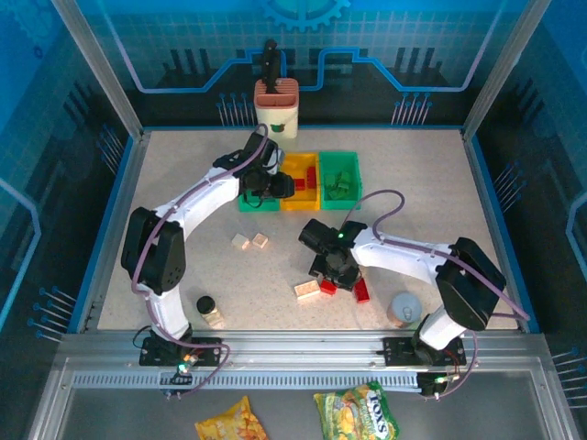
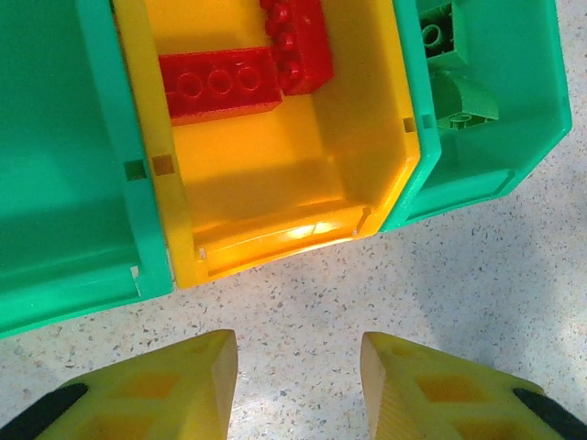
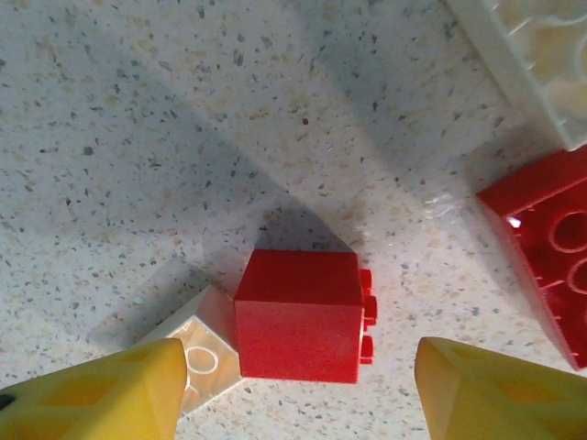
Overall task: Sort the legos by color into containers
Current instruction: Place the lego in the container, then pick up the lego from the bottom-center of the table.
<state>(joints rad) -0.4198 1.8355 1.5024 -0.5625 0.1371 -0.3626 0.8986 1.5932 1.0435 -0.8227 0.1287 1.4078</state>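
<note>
Wide speckled pale tabletop (image 1: 440, 202) under everything. The white left arm (image 1: 197, 206) reaches to the far middle, and the white right arm (image 1: 404, 252) stretches left across the near middle. At the far middle three small open plastic bins stand side by side with walls touching: the left green bin (image 2: 55, 183), the orange-yellow bin (image 2: 266, 183) in the centre, and the right green bin (image 2: 495, 110). The left claw (image 2: 298, 367) hangs over bare tabletop just on the near side of the orange-yellow bin, yellow fingers spread, nothing between them. The right claw (image 3: 303, 376) sits low over a loose cluster of bricks, released and wide. A small red block lego (image 3: 298, 316) rests on the tabletop between its fingers, and neither finger touches it. An oblong cream lego (image 3: 202, 353) lies touching that red block. A flat red studded lego (image 3: 550, 257) lies apart beside them, with another cream lego (image 3: 532, 64) beyond it. Red legos (image 2: 220, 84) already lie in the orange-yellow bin, and green legos (image 2: 459, 101) lie in the right green bin. Two cream legos (image 1: 240, 242) lie together on open tabletop left of centre.
</note>
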